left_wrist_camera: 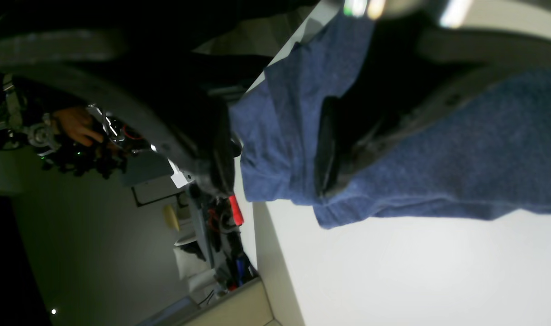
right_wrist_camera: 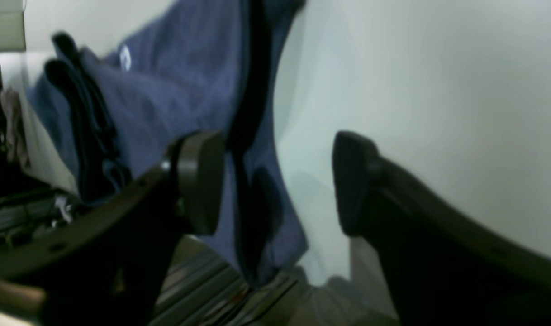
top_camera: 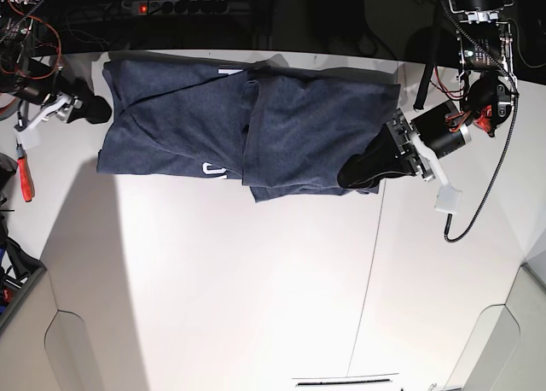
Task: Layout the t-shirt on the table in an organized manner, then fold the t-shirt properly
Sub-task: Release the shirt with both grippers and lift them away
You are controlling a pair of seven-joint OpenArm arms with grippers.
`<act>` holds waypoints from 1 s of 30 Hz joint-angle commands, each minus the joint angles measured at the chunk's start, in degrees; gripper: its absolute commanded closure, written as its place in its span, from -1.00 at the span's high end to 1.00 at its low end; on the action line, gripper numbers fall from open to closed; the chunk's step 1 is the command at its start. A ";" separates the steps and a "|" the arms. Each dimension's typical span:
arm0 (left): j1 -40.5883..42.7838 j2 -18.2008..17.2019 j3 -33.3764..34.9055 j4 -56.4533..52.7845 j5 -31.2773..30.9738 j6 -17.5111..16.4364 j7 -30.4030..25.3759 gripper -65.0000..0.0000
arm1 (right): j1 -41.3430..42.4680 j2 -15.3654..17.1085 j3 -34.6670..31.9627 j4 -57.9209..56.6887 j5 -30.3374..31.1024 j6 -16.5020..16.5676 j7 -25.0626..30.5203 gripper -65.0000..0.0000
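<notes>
Lying along the far edge of the table (top_camera: 256,288), the t-shirt (top_camera: 188,122) is already partly folded. It is making a long dark blue band, with one part lapping over the other near the middle and a bit of white lettering peeking out at the seam. So I think the laying-out is done and the folding is under way, but it is not finished, because the band is long and wrinkly.

The left gripper (top_camera: 358,171) is sitting at one end of the shirt. In the left wrist view both dark fingers are apart above the cloth, so it looks like it is not pinching the shirt's edge there.

The right gripper (right_wrist_camera: 277,181) is at the other end with its fingers spread wide and nothing between them; the cloth is lying on the table, below and just beside one pad.

What is left, I think, is folding the long band across and smoothing it flat.
</notes>
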 commanded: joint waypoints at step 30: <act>-0.76 -1.38 -3.26 1.03 -1.60 -0.71 -0.81 -0.23 | 1.46 -3.98 -7.56 -1.73 1.01 0.39 2.56 -1.00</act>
